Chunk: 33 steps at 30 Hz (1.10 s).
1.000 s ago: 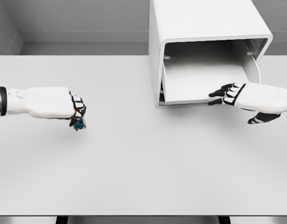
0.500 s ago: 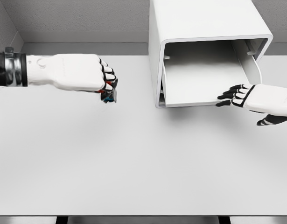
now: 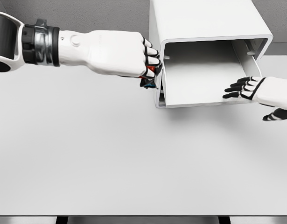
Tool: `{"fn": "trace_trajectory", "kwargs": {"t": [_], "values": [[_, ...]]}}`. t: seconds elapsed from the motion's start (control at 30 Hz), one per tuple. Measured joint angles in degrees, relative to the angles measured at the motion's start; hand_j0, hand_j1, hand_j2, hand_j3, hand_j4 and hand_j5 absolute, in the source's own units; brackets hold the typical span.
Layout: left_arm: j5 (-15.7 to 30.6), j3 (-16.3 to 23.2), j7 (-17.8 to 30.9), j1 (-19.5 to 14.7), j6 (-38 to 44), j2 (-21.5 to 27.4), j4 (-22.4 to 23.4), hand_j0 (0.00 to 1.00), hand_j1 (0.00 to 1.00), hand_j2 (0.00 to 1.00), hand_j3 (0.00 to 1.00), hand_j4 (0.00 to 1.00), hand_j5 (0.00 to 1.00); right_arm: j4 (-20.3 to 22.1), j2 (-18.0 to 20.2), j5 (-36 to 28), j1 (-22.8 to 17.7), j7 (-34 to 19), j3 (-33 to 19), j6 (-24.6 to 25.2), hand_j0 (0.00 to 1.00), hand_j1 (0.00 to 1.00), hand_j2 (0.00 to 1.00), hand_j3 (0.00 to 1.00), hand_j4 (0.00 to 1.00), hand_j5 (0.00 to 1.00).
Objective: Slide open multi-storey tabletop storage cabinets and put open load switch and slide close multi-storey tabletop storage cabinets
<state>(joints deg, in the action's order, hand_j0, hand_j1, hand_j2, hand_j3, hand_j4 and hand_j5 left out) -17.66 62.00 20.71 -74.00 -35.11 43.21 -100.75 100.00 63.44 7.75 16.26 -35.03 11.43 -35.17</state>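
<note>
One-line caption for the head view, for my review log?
Left hand carries the load switch to the open cabinet drawer; right hand rests fingers on its front edge.

A broad, matte white rectangular tabletop (image 3: 110, 158) fills nearly the whole view, lit softly and evenly with only faint shadows. Behind it, from 10 to 2 o'clock, runs a grey, finely speckled wall (image 3: 96, 14). Along the bottom edge at 6 o'clock, a pale grey strip (image 3: 143, 219) shows beneath the table's front edge, broken by two short dark gaps.
</note>
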Motion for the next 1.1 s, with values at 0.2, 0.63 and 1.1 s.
{"fn": "trace_trajectory", "kwargs": {"t": [0.2,0.63,1.1], "values": [[0.0,-0.1,1.9,-1.0,0.0,-4.3,0.2,0.3,0.3,0.3,0.3,0.3,0.3,-0.2,0.0,-9.5,-3.3,0.0,-8.3,0.0,1.0,1.0,1.0,1.0,1.0,1.0],[-0.3,-1.6,14.1,-5.1,0.0,-18.9,6.4,0.32,0.32,0.32,0.32,0.32,0.32,-3.3,-0.5,-16.2,-23.4,0.0,-29.0,0.0,0.58,0.58,0.58,0.58,0.58,0.58],[-1.7,-1.5,14.3,-5.0,0.0,-24.6,16.7,0.82,0.82,0.82,0.82,0.82,0.82,0.3,-5.1,-8.4,-33.2,0.0,-26.8,0.0,0.5,0.5,0.5,0.5,0.5,0.5]]}}
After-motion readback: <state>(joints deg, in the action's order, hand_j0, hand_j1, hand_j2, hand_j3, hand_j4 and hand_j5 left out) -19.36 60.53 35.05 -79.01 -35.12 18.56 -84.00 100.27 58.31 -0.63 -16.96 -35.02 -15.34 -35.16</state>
